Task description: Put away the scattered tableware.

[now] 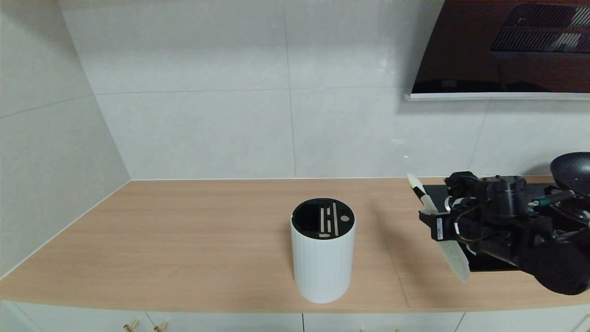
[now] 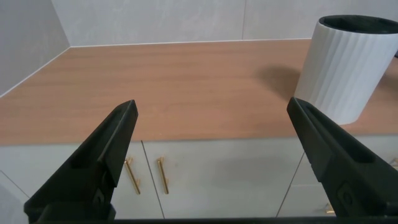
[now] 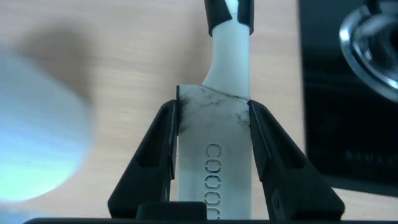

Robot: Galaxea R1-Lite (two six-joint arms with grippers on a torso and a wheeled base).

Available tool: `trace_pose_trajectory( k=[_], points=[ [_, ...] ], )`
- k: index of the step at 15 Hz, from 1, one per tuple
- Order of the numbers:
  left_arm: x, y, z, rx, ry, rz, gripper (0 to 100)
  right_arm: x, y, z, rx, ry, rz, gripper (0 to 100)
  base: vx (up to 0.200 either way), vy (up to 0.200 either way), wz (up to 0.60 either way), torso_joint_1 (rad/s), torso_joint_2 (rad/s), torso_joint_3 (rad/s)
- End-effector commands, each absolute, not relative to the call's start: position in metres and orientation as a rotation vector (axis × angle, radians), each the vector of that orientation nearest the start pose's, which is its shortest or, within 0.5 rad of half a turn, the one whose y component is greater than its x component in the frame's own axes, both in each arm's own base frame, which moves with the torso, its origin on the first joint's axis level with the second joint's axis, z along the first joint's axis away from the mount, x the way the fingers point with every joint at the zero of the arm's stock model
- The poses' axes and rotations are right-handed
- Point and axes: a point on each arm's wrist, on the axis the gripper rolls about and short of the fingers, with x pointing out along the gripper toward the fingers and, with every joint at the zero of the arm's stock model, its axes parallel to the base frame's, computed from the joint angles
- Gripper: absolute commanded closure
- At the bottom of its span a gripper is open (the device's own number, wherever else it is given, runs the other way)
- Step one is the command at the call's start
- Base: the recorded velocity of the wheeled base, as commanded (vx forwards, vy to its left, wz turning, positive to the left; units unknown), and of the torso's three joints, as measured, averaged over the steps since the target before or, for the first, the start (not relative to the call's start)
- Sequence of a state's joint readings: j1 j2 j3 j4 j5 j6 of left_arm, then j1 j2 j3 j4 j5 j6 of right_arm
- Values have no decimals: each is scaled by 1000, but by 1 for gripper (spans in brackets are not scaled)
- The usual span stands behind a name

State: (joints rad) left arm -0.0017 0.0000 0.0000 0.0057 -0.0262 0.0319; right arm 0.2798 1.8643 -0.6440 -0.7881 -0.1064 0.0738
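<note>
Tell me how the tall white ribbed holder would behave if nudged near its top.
The tall white ribbed holder stands taller than it is wide, so a nudge near its black slotted top could probably tip it. Pushed low, it would likely slide on the smooth wooden counter. It looks rigid.

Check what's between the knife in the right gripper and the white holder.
Nothing but bare wooden counter between the knife and the holder, plain in the head view.

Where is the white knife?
In the head view the knife is clamped in the right hand on the right, above the counter, between the white holder and the black cooktop.
</note>
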Motion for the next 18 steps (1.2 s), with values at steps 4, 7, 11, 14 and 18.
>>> trace_pose_trajectory(
  k=[4, 7, 11, 14, 18],
  points=[
    [-35, -4, 137, 22, -95, -278, 0, 273, 96, 160, 15, 262, 280, 100, 0, 0, 0, 0, 0, 0],
    [3, -11, 213, -21, 75, -520, 0, 272, 119, 187, -32, 181, 397, 100, 0, 0, 0, 0, 0, 0],
    [110, -26, 267, -148, 247, -690, 0, 273, 151, 209, -54, 100, 507, 100, 0, 0, 0, 0, 0, 0],
    [169, -81, 263, -404, 307, -876, 0, 257, 177, 208, -56, 105, 548, 100, 0, 0, 0, 0, 0, 0],
    [218, -133, 234, -577, 300, -831, 0, 233, 213, 203, -45, 133, 554, 100, 0, 0, 0, 0, 0, 0]
  ],
)
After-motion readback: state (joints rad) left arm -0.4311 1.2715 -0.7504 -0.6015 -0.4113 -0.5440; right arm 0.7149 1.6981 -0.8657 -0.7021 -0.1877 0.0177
